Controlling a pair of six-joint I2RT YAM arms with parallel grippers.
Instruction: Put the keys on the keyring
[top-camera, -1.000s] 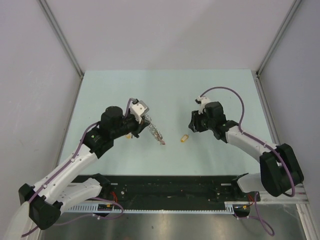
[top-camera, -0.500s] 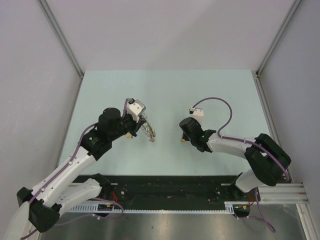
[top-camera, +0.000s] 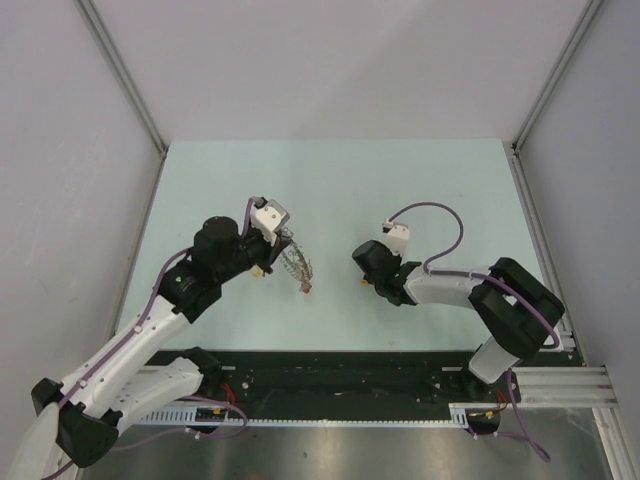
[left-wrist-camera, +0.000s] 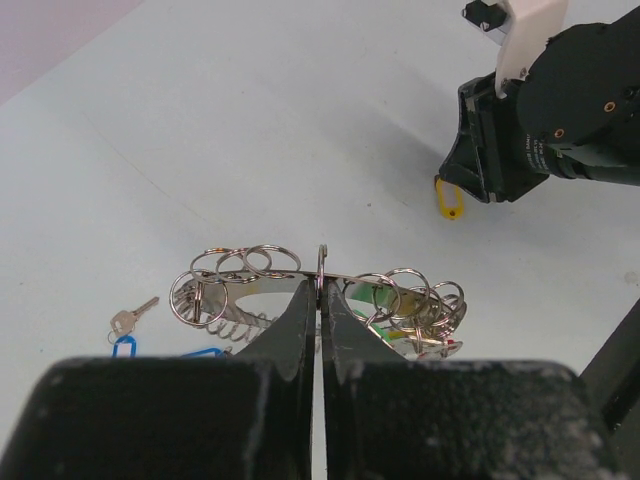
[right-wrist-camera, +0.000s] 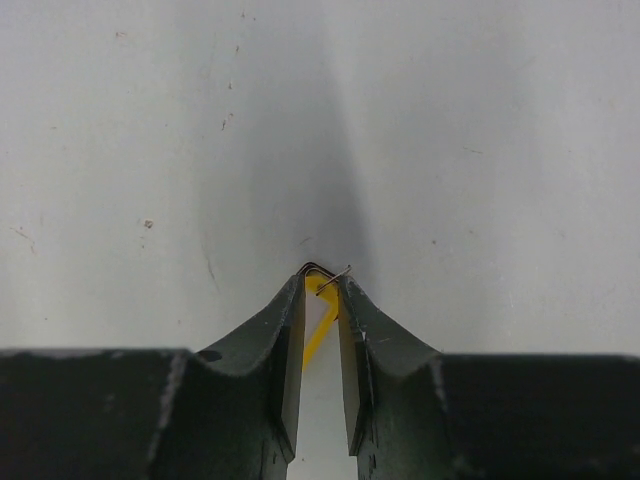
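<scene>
My left gripper (left-wrist-camera: 321, 285) is shut on the keyring (left-wrist-camera: 400, 295), a metal band hung with many small rings and red, yellow and green tags, and holds it above the table. It also shows in the top view (top-camera: 298, 268). My right gripper (right-wrist-camera: 320, 282) is down at the table, its fingers still part open around a yellow-tagged key (right-wrist-camera: 318, 318); only the tag and a bit of wire ring show. From the left wrist view the yellow tag (left-wrist-camera: 448, 197) pokes out under the right gripper. A loose key with a blue tag (left-wrist-camera: 130, 322) lies below the keyring.
A second blue tag (left-wrist-camera: 205, 352) lies beside the first key, partly hidden by my left fingers. The pale table (top-camera: 330, 180) is walled at the back and sides. A black rail (top-camera: 340, 385) runs along the near edge.
My right arm has swung left and down onto the yellow-tagged key and its fingers have narrowed around it. My left gripper has shifted slightly with the keyring.
</scene>
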